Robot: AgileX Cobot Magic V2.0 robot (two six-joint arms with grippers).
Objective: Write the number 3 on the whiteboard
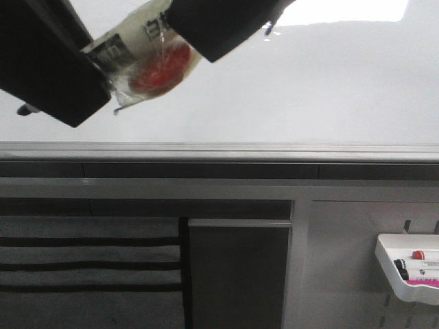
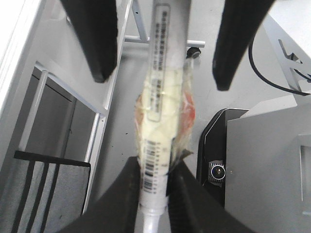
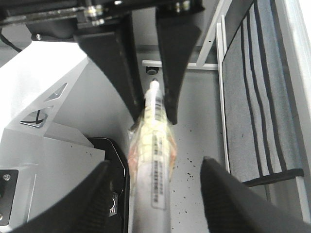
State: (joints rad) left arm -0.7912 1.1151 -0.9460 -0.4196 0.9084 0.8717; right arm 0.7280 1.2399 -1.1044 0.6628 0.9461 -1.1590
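The left gripper (image 2: 155,169) is pressed together on one end of a whiteboard marker (image 2: 161,58), its two black fingers (image 2: 127,194) pinching the grey barrel from both sides so that the marker runs straight out from between them. Around the middle of the marker sits a bulging wrap of clear, yellowish tape (image 2: 163,121) with a red patch (image 1: 161,72) showing through it, and printed labels with barcodes run along the barrel. The right gripper (image 3: 156,165) faces the left one head-on along the marker's line, and its two fingers (image 3: 99,194) are spread wide, one on each side of the barrel; a gap shows on both sides, so it does not seem to touch the marker. In the front view both arms come in at the top of the frame, the left one slanting down from the upper left and the right one from the top centre, with the wrapped marker tilted between them in front of the whiteboard (image 1: 309,89). The glossy white board fills the upper half of that view, with a bright glare at its top edge and a grey metal rail (image 1: 274,151) along its lower edge. Below the rail lie a grey cloth with three black stripes (image 1: 89,264) and a dark panel (image 1: 240,274). At the lower right, well apart from the grippers, a small white tray (image 1: 389,264) holds at least three markers (image 1: 420,255), partly cut off by the frame.
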